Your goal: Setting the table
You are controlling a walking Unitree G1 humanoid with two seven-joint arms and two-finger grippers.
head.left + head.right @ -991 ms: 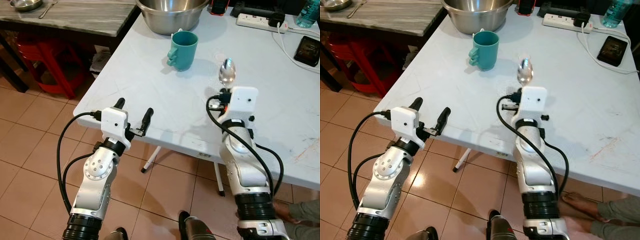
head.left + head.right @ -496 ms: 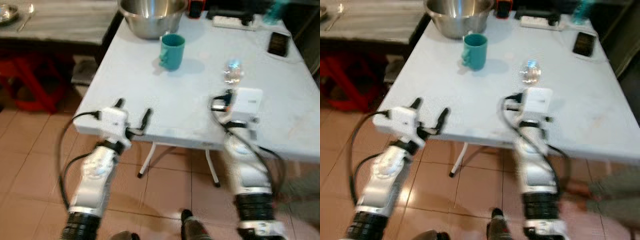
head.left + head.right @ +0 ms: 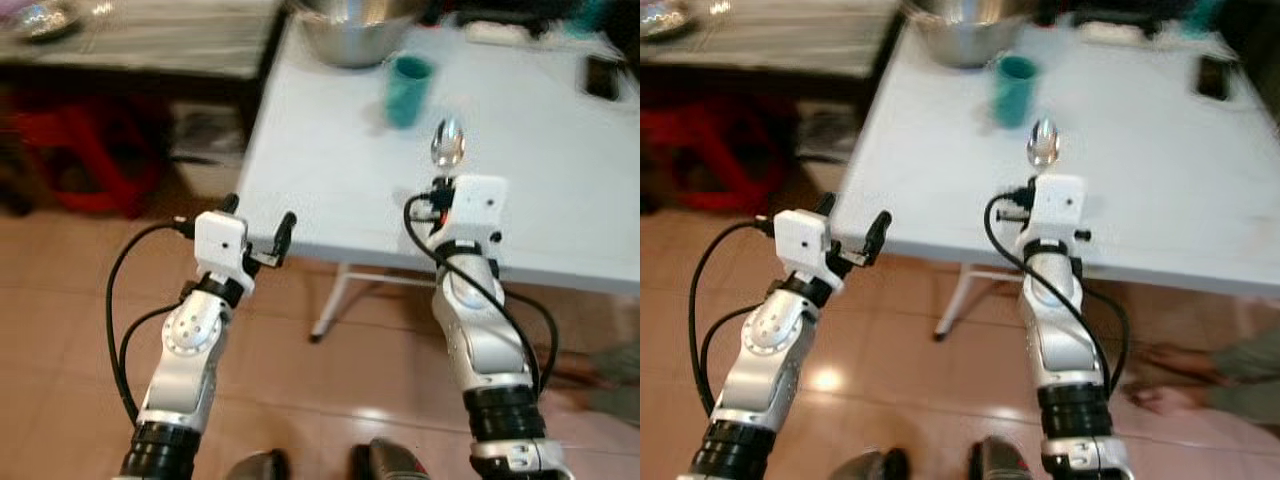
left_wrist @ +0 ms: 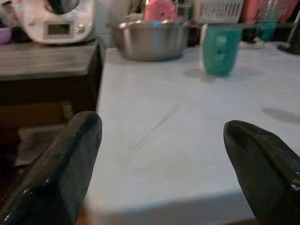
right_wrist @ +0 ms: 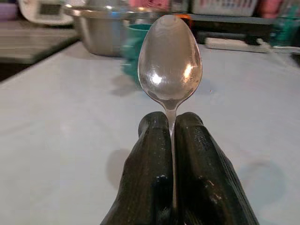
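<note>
Spoon (image 5: 169, 61) sticks forward, pinched in right gripper (image 5: 173, 129).

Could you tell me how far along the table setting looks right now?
Done: a teal mug stands on the white table. In hand: the right gripper is shut on a spoon, held above the table. Left: placing it; the left gripper is open, empty.

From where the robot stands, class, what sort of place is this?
Probably a home kitchen or dining area: a steel mixing bowl and teal mug on a white table, a countertop appliance behind.
</note>
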